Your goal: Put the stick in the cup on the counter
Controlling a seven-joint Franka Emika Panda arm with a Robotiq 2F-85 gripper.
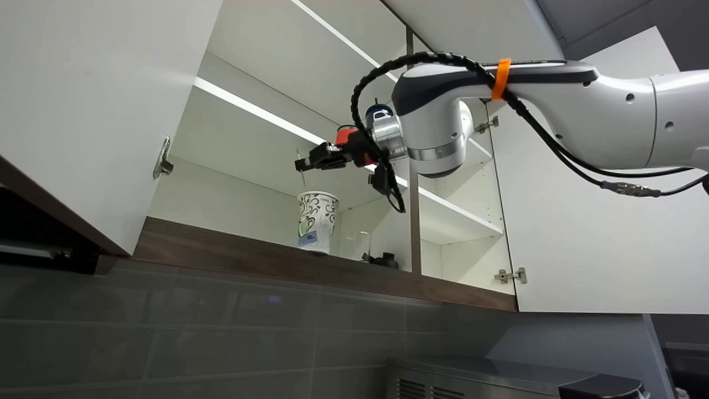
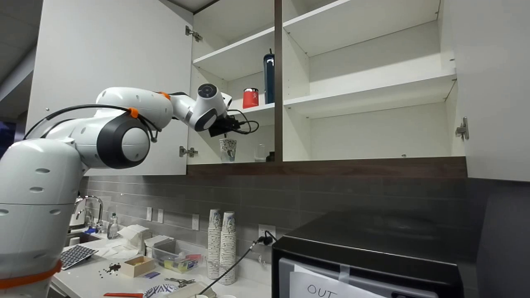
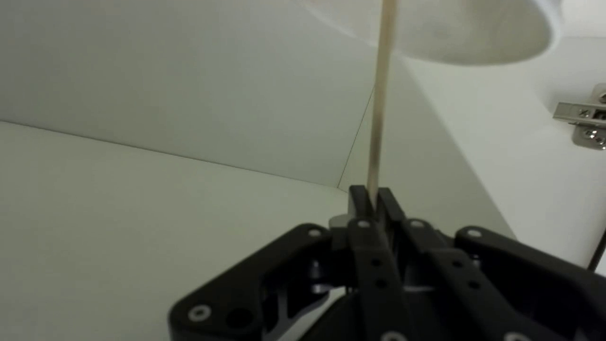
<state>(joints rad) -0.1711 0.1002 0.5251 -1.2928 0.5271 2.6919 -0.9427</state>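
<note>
My gripper is shut on a thin, pale stick, which runs between its fingertips and away past the edge of the wrist view. In an exterior view the stick points down, slightly tilted, from the gripper towards a white cup with dark swirls. That cup stands upright on the bottom board of an open wall cabinet, right below the fingers. Part of the cup shows blurred behind the stick in the wrist view. Whether the stick's lower end is above or inside the rim, I cannot tell.
A clear glass and a dark object stand beside the cup. The shelf above carries a red cup and a tall dark bottle. A brown divider and open doors flank the arm. Cup stacks stand on the counter.
</note>
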